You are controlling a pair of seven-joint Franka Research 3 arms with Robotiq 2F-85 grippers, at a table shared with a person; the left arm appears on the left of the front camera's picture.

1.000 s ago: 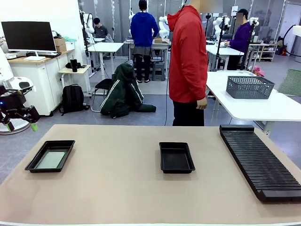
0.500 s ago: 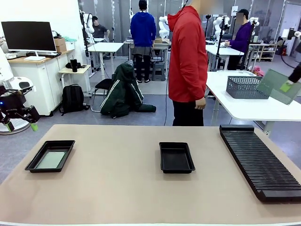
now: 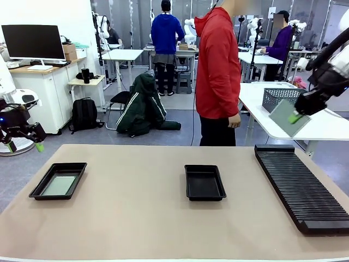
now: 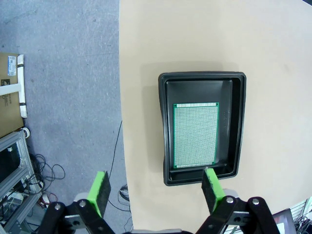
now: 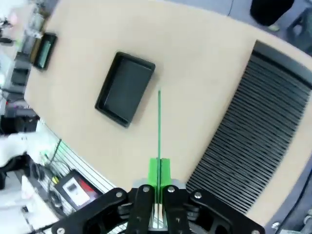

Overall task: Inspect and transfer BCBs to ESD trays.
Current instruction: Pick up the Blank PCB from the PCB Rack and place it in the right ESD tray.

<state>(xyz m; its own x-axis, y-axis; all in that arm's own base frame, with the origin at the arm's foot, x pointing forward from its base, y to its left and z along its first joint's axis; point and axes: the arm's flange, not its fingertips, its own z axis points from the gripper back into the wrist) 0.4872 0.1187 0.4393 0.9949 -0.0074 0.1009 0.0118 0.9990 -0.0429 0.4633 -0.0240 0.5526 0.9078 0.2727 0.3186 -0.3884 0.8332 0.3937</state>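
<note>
1. The right hand [image 3: 295,117] is pinched on the edge of one circuit board [image 3: 284,117], tilted in the air above the far right corner of the surface [image 3: 136,218], over the ribbed rack [image 3: 300,185].
2. The left hand [image 4: 156,190] is spread wide, holding nothing, off the left edge.
3. A second circuit board [image 4: 196,134] lies flat in the left ESD tray [image 3: 39,188].
4. The middle ESD tray [image 3: 204,183] is vacant.
5. Handling estimate: the board looks thin, stiff and light. Grip by its edge only; avoid pressing the faces.
</note>
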